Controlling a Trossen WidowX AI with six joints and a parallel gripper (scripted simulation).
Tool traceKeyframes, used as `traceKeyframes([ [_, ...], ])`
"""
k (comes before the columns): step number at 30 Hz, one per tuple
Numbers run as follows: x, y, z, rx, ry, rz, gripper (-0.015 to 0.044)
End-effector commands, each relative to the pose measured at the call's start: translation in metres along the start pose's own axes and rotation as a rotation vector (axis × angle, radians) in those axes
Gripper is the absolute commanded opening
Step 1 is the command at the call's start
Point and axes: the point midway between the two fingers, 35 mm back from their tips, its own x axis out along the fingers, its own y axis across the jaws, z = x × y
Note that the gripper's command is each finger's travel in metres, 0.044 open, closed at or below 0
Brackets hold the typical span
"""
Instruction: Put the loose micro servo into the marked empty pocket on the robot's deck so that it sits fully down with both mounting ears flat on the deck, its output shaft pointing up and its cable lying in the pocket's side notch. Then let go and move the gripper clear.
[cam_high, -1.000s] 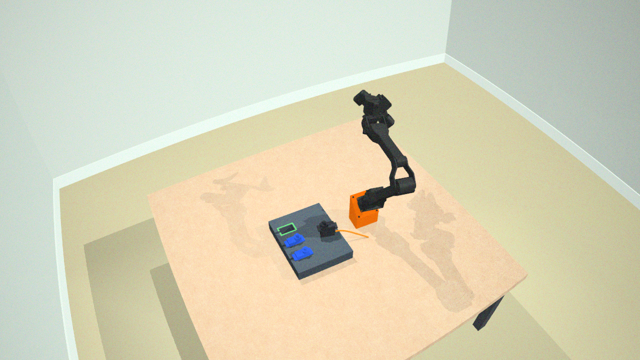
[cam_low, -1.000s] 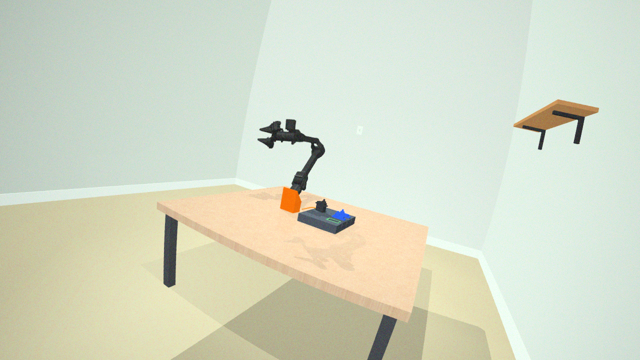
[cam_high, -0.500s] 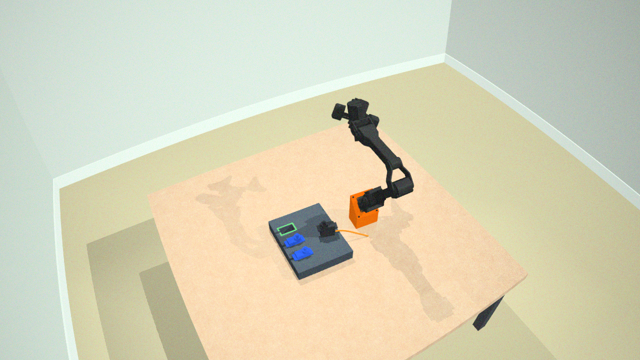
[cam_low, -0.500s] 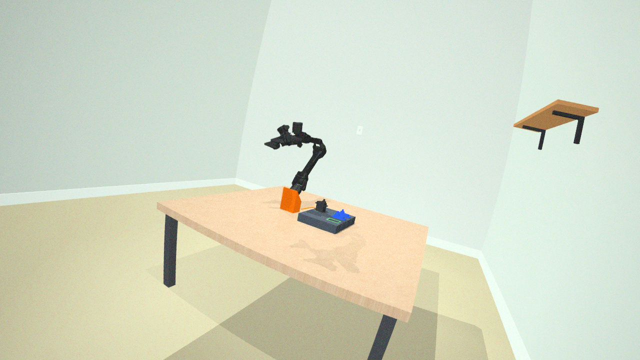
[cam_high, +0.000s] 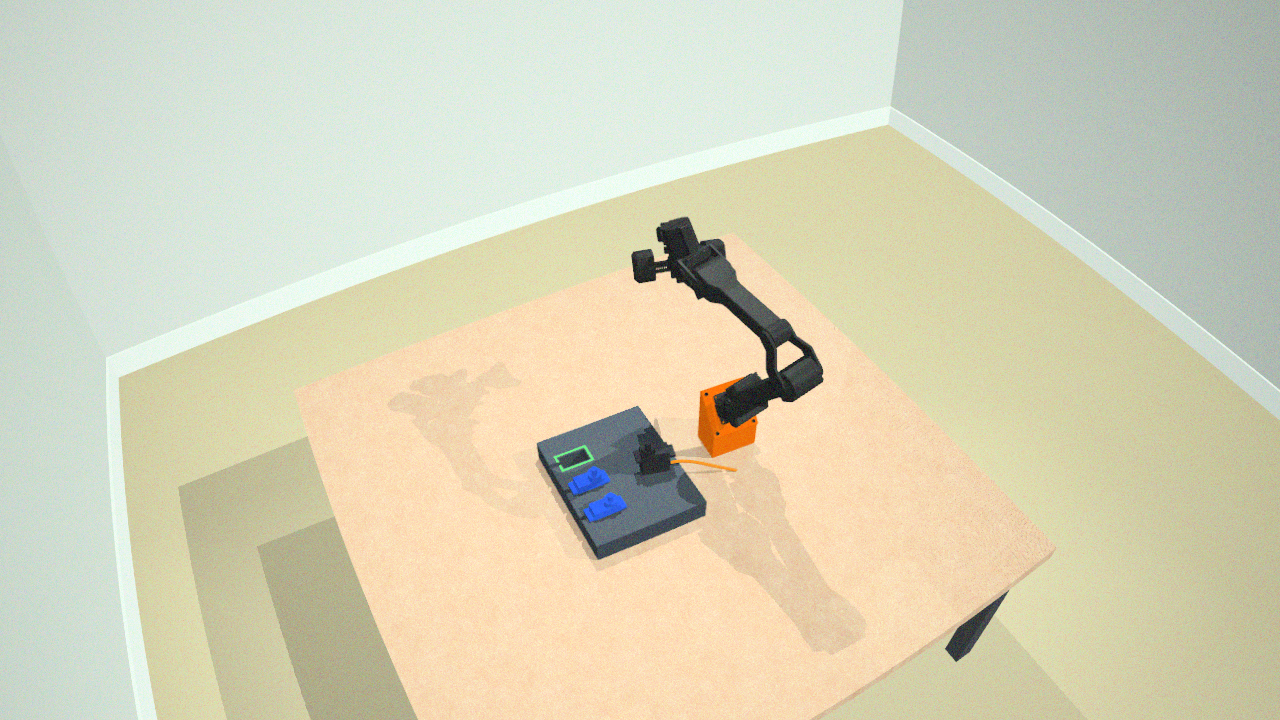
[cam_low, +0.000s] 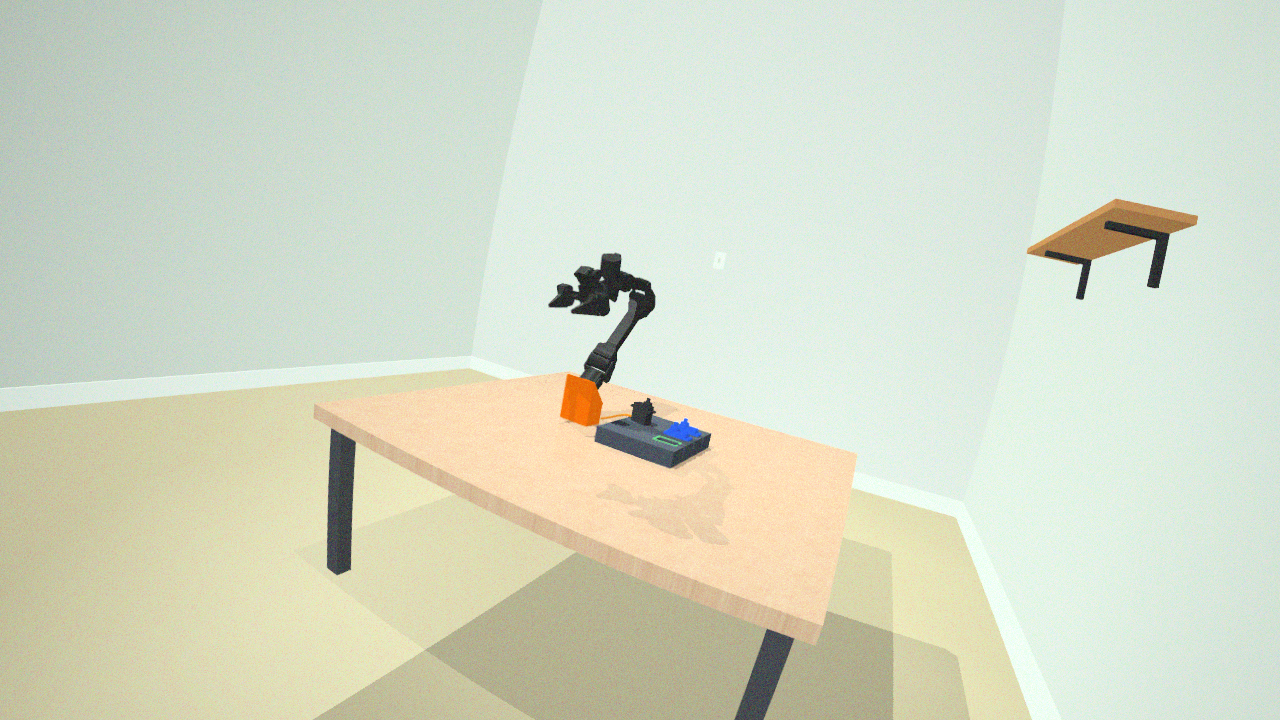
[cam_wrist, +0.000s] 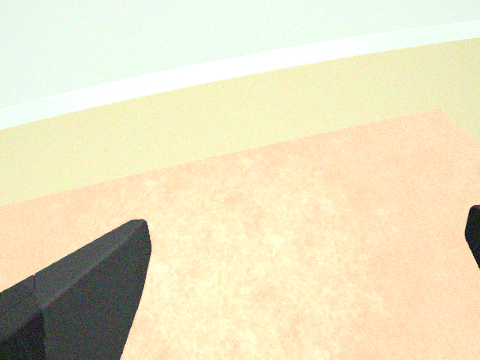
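Note:
The loose black micro servo (cam_high: 653, 456) (cam_low: 642, 412) rests on the dark grey deck (cam_high: 646, 507) (cam_low: 630, 447), on the side nearer the arm's base. Its exact orientation is too small to tell. Its orange cable (cam_high: 707, 463) runs off the deck toward the orange base. The marked pocket's green outline (cam_high: 589, 453) is at the deck's far-left corner in the top view, and the pocket is empty. My gripper (cam_high: 677, 257) (cam_low: 561, 308) (cam_wrist: 308, 228) is open and empty, high above the table and well away from the servo. The wrist view shows neither deck nor servo.
Two blue servos (cam_high: 588, 481) (cam_high: 604, 507) sit in a row beside the marked pocket; they appear as one blue cluster (cam_low: 683, 429) in the exterior view. The orange base block (cam_high: 726, 437) (cam_low: 580, 400) stands close to the deck. The table's edge (cam_wrist: 250, 150) crosses the wrist view.

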Motion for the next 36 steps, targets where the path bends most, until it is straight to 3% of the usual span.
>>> traceKeyframes([
  [1, -0.005, 0.024, -0.021, -0.134, 0.074, 0.071, 0.0440],
  [19, -0.040, 0.083, -0.114, -0.628, 0.354, 0.329, 0.0440],
  [36, -0.100, 0.104, -0.208, -1.053, 0.636, 0.615, 0.0440],
])
